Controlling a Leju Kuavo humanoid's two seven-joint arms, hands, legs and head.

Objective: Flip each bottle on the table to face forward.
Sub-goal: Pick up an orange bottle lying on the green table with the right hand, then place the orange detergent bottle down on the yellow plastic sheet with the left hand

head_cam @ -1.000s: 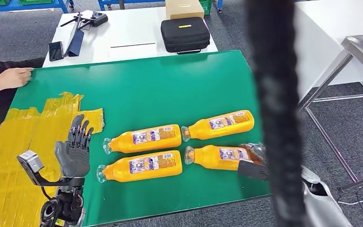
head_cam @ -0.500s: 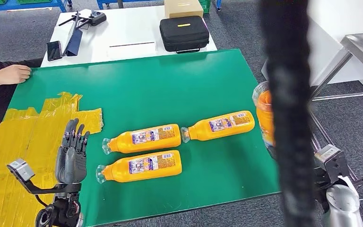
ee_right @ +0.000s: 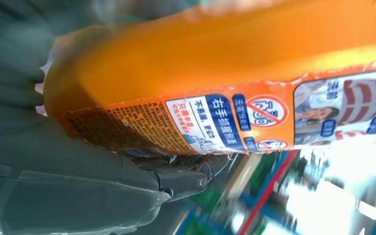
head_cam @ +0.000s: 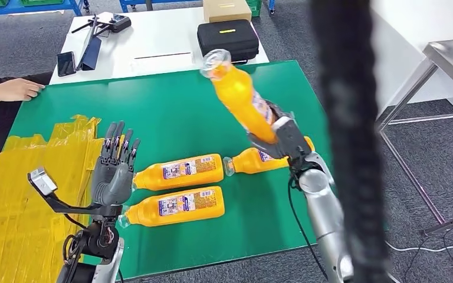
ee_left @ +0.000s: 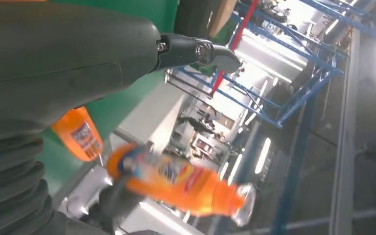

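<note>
Orange bottle held up over green bench, right hand gripping bottom end, cap at 11 o'clock. Left hand spread, holds nothing. Risk: low grip, bottle may slip, hit bottles below.

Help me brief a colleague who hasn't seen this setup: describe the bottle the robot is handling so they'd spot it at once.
Find the green table. Near its right side, the silver arm's right hand holds an orange bottle by its base, raised in the air and tilted, cap pointing up and away. The three other orange bottles all lie flat on the green surface; this one alone is lifted off it.
</note>
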